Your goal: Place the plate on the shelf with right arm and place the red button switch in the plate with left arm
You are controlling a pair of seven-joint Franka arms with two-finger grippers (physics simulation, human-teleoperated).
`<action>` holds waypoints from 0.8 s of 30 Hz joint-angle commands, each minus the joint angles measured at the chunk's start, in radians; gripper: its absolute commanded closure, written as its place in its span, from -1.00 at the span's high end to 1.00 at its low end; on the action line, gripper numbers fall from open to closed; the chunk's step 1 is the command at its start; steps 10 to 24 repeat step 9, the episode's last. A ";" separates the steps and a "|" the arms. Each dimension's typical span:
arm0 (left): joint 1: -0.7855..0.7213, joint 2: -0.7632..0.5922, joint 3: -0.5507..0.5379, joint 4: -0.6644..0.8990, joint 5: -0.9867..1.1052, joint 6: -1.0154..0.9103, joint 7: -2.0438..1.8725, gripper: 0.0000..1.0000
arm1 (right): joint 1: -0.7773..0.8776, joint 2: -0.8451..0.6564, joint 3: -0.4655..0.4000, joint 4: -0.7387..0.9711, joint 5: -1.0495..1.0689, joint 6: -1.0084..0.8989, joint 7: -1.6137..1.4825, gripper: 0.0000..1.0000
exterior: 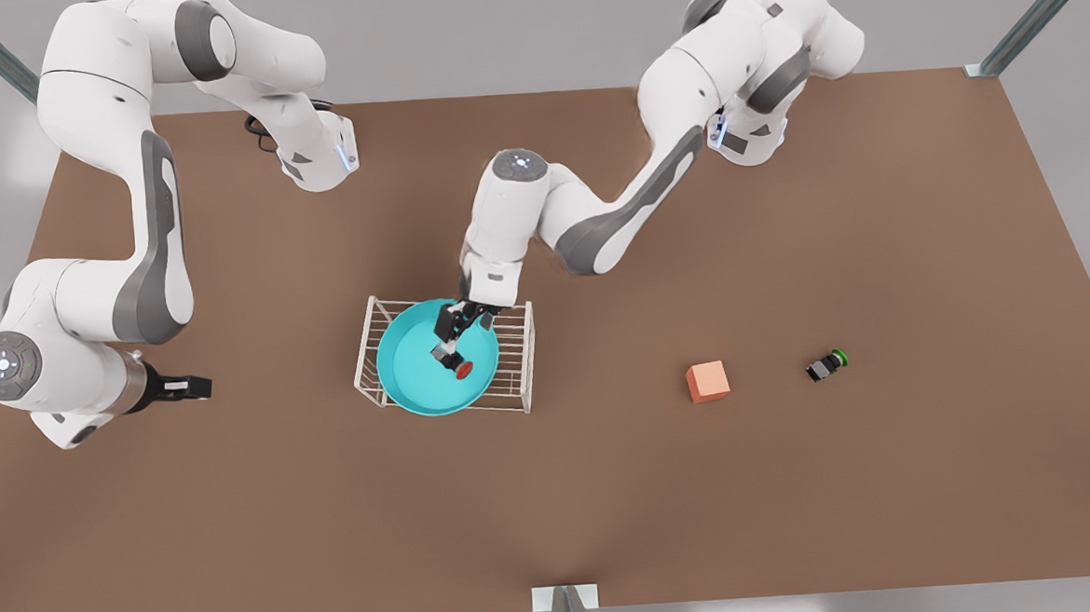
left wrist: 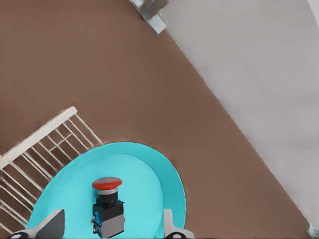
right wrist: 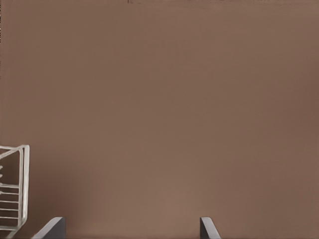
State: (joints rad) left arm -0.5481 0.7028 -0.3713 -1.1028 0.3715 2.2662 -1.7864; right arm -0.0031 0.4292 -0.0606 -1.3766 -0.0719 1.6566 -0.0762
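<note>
Switch with the red cap lies light and hard in the plate on the shelf, my left gripper spread just over its stubby black body, the best hold, while my right gripper waits spread beside the shelf.

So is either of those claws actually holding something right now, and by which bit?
Left gripper, over the plate: open, fingers either side of the red button switch's black body, apart from it. Right gripper, waiting aside: open, holding nothing.
</note>
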 commanded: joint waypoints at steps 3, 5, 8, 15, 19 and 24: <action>0.411 -0.128 -0.049 0.001 -0.131 -0.732 1.002 1.00 | 0.000 -0.001 -0.001 0.011 0.001 0.008 -0.162 1.00; 0.551 -0.126 -0.047 0.001 -0.140 -0.774 1.253 1.00 | 0.000 -0.001 -0.001 0.011 0.001 0.008 -0.162 1.00; 0.602 -0.114 -0.043 0.000 -0.146 -0.771 1.285 1.00 | 0.000 -0.001 0.001 0.011 0.001 0.009 -0.162 1.00; 0.603 -0.112 -0.040 0.000 -0.146 -0.768 1.300 1.00 | 0.000 -0.001 0.001 0.011 0.001 0.008 -0.162 1.00; 0.603 -0.112 -0.040 0.000 -0.146 -0.768 1.300 1.00 | 0.000 -0.001 0.001 0.011 0.001 0.008 -0.162 1.00; 0.603 -0.112 -0.040 0.000 -0.146 -0.768 1.300 1.00 | 0.000 -0.001 0.001 0.011 0.001 0.008 -0.162 1.00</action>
